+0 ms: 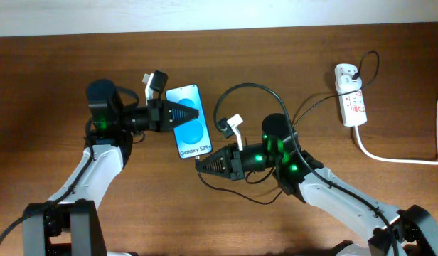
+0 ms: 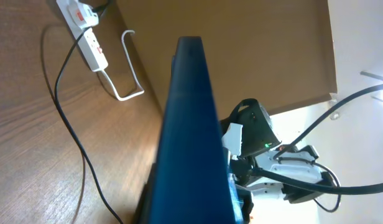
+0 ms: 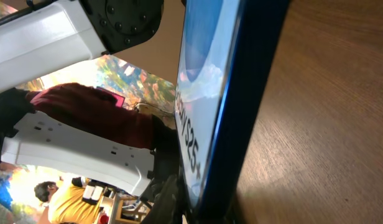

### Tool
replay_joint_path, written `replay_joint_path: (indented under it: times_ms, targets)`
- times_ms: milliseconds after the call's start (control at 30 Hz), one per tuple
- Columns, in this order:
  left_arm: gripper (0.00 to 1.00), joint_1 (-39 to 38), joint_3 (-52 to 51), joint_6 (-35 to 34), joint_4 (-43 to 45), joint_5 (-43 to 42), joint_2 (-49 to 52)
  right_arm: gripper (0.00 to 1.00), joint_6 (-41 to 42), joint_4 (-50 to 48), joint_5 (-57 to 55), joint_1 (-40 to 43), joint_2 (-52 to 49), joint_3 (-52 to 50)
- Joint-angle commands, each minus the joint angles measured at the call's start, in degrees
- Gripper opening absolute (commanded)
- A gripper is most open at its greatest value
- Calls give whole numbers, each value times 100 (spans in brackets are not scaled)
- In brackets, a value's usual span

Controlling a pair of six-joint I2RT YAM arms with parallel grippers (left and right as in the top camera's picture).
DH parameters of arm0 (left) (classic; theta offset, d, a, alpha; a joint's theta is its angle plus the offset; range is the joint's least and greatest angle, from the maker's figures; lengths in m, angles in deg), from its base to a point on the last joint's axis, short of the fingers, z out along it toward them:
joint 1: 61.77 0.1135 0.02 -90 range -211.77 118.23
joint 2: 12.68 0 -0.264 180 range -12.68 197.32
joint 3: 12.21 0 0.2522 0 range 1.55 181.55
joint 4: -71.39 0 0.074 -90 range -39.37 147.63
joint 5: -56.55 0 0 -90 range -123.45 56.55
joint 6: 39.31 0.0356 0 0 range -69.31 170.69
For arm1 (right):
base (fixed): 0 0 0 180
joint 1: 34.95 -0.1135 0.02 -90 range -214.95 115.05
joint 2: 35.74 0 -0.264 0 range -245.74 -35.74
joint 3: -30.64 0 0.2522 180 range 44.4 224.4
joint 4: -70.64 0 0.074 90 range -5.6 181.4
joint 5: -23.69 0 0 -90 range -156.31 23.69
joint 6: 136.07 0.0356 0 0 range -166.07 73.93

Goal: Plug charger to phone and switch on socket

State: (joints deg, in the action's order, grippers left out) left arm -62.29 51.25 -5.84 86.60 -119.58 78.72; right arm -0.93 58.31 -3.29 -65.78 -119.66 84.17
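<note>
The left pincer (image 1: 182,114) is closed across the upper half of the phone (image 1: 191,136). Its wrist view shows the handset edge-on, lifted off the worktop (image 1: 290,43). This looks like a bracing hold that keeps the port end steady and reachable. The right pincer (image 1: 205,163) sits right at the phone's lower edge, below the "Galaxy S25" strip, with its jaws drawn to a narrow tip. The charger (image 1: 247,86) cable leads out from that tip, so I judge it is pinching the plug end, though the plug itself is hidden. From there the cable curves down and right, under the right arm, and runs well away to the white adapter (image 1: 345,71), which is seated in the socket (image 1: 353,99) far to the phone's right. The wrist view cannot settle whether the plug has entered the port. The switch is well apart from both arms.
</note>
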Motion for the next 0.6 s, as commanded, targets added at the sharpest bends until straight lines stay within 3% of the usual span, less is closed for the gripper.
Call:
replay_joint_path:
  times_ms: [0, 333, 567]
  targets:
    - [0, -101, 22, 229, 11, -400, -48, 4, 35, -181, -372, 199, 28, 195]
    - [0, -485, 22, 592, 11, -402, -48, 4, 7, -195, -361, 205, 26, 452]
    - [0, -485, 15, 595, 7, -404, -48, 4, 7, -162, 380, 575, 28, 455]
